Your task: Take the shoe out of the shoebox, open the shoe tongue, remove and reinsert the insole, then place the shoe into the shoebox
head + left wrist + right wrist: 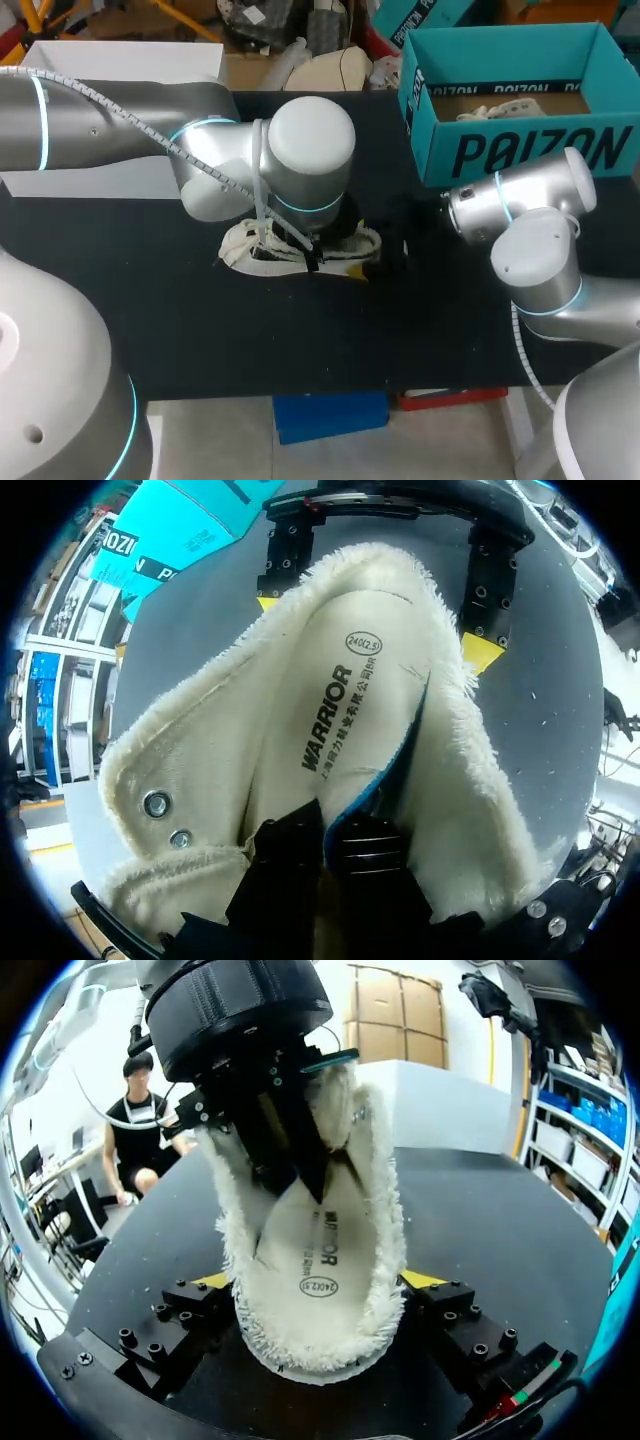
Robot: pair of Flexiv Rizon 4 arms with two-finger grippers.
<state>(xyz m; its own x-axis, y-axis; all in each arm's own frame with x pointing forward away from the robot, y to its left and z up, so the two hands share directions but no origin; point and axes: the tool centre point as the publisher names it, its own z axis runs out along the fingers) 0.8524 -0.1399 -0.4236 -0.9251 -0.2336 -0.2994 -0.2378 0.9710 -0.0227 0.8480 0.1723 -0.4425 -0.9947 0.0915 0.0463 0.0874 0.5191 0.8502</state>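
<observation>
Right gripper point(320, 1285) clamps the fleece-lined shoe point(380, 1210) as left gripper point(338, 835), masking it from above, pinches the insole point(340, 680); open shoebox point(520, 150) sits apart from the shoe.

Bright, even light falls from overhead. It leaves soft white glare on the rounded shells of the left arm point(310, 140) and right arm point(535, 250), while the black table point(200, 330) soaks it up and swallows shadows. The shoe point(200, 770) and insole point(340, 700) glow pale; the left gripper point(332, 832) lies in dark shade.
</observation>
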